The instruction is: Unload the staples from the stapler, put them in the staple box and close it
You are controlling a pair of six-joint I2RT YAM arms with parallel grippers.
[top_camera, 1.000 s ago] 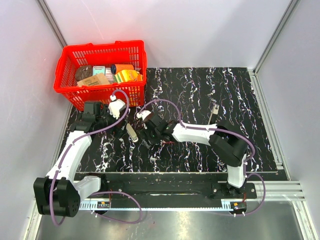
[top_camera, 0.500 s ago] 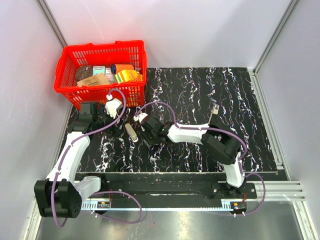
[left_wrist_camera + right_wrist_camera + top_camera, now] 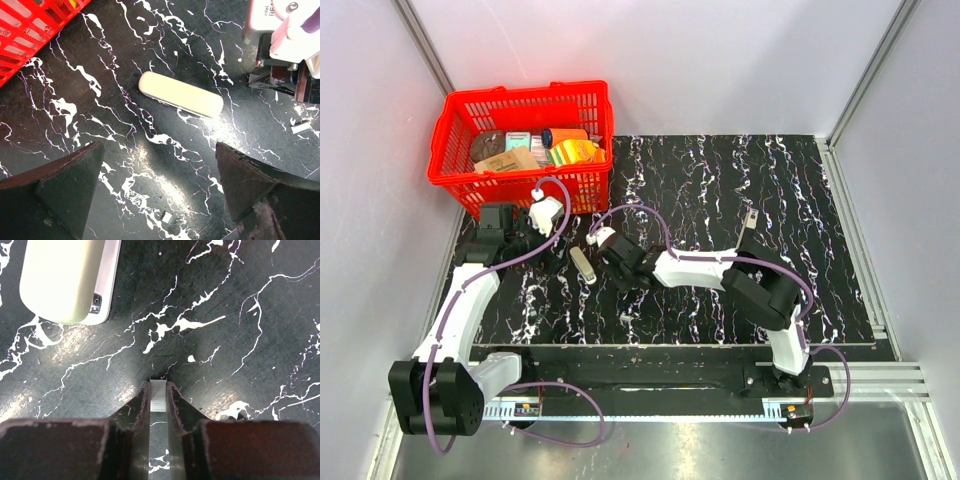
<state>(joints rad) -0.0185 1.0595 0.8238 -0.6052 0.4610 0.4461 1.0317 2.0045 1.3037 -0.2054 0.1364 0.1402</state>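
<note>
R gripper point(image 3: 158, 387): jaws nearly together, pinching a short strip of staples point(image 3: 158, 401) across its flat sides. The strip pokes out a bit past the tips, low over the mat point(image 3: 240, 300); can't tell if it's lifted. Just up-left of the tips lies the stapler point(image 3: 65, 275), cream body w/ metal edge, not touching. L gripper point(image 3: 159, 155): wide, holding nothing, above the mat w/ stapler ahead of it, apart. Top view: stapler lies btwn both grippers, near the basket point(image 3: 510, 185).

Handling (my guess):
- Staples: v. light, thin glued strip, so brittle. It may snap if squeezed hard or bent. Slick metal, could slide out. Best hold is mid-strip on the flat sides w/ light force, as now.
- Stapler: stiff, smooth plastic, moderate weight, may skid on mat. Take it across the narrow width, mid-body.

Small pale bits point(image 3: 300, 127) on mat by R gripper; can't tell if loose staples.
</note>
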